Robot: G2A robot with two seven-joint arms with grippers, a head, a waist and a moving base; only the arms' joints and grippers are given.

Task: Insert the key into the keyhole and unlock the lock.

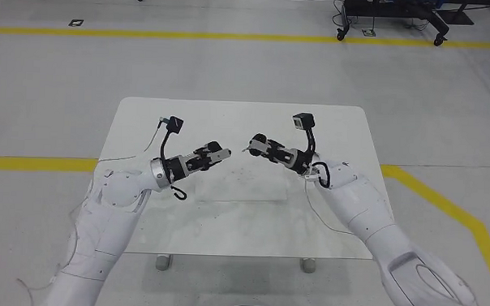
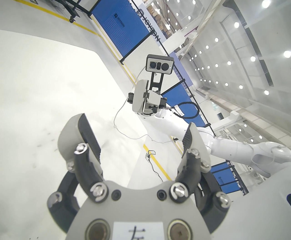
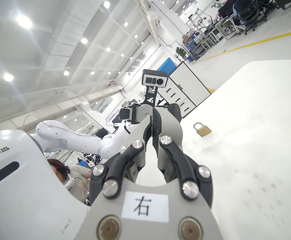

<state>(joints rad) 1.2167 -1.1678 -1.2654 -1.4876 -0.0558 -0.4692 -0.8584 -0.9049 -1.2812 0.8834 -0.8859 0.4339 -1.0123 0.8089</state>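
My left gripper (image 1: pixel 221 150) hangs over the middle of the white rectangular table with rounded corners (image 1: pixel 323 229) and points right. Its jaws stand wide open: the two ribbed black pads (image 2: pixel 89 136) are well apart and nothing lies between them. My right gripper (image 1: pixel 253 143) faces it from the right, tip towards tip. The two are near each other but apart, and both are raised above the table top.

My right jaws are pressed together. The grey fingers (image 3: pixel 168 127) meet along their ribbed black faces with no gap that I can see. The key sits pinched between them, sticking out a little from the fingertips.

The small brass padlock with its silver shackle (image 3: pixel 202 130) lies flat on the bare table top, touching neither gripper. It rests low, towards the table's left edge. The shackle looks like a closed loop, though I cannot tell whether it is latched.

A black wrist camera on a thin black bracket (image 1: pixel 175 122) rises behind my left gripper, and its twin (image 1: pixel 303 120) stands behind my right. A yellow floor stripe (image 1: pixel 233 37) runs across well beyond the table's far edge.
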